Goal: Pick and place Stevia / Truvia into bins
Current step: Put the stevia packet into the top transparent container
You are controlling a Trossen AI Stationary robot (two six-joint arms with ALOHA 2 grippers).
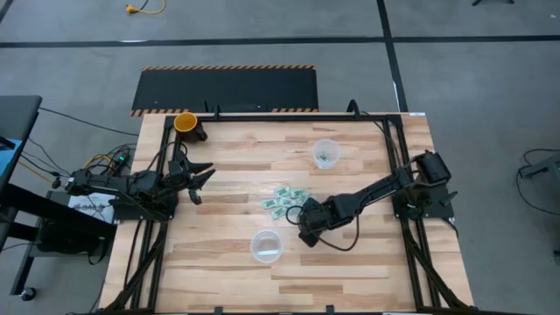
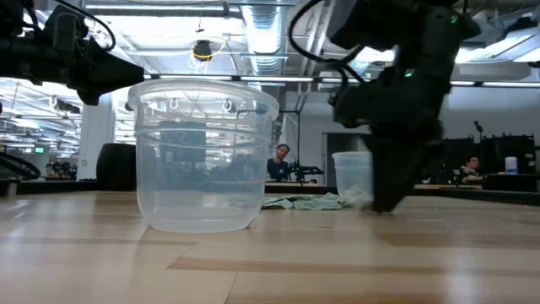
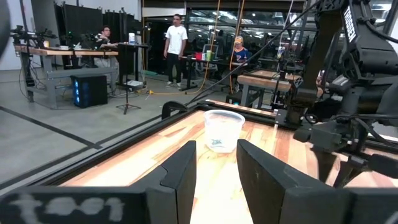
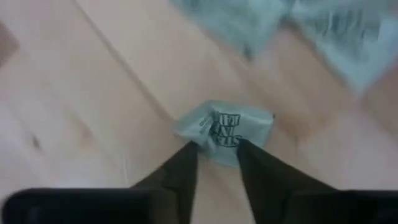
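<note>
Several green-and-white Stevia packets [image 1: 284,201] lie flat in a loose pile at mid-table, also seen as a pile of packets [image 2: 304,202] behind the near cup. My right gripper [image 1: 305,234] points down at the table just near of the pile and is closing on one packet [image 4: 219,129]. One clear cup [image 1: 266,246] stands near the front. The other clear cup [image 1: 325,153] stands farther back with green in it. My left gripper [image 1: 198,178] waits open and empty at the table's left side. My right gripper [image 4: 216,146] is closing on a single Stevia packet at its near edge [image 4: 216,140], the two fingertips still apart, coming from above and pointing down. The paper is crumpled. Whether the packet rests on the wood or is just clear of it, I cannot tell.
An orange-yellow cup [image 1: 185,122] stands at the far left corner. Black frame rails [image 1: 394,140] run along the table's edges. Bare wood lies between the pile and the near cup [image 2: 202,156]. People stand and sit in the room beyond the table.
</note>
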